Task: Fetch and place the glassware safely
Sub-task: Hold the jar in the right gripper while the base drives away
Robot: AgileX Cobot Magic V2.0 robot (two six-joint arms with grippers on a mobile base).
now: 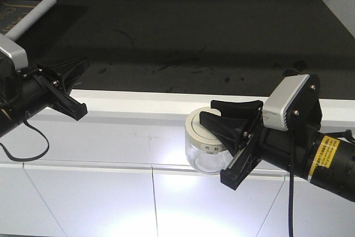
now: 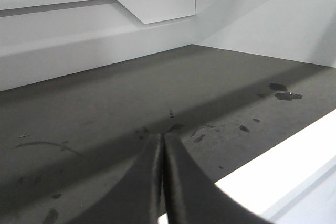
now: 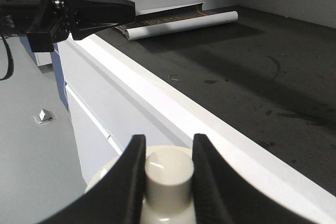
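- The right gripper (image 3: 168, 141) is clamped on the knob (image 3: 169, 179) of the cream lid (image 1: 198, 127), one finger on each side.
- The glass jar (image 1: 206, 156) hangs under it, in front of the white counter edge (image 1: 138, 101) and off the dark countertop (image 1: 194, 37).
- The left gripper (image 2: 161, 148) is pinched together, holding nothing, over that edge.

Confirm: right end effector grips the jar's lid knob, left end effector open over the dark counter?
Wrong on one point: the left end effector is shut, as the left wrist view shows. The right end effector does grip the jar by its lid knob.
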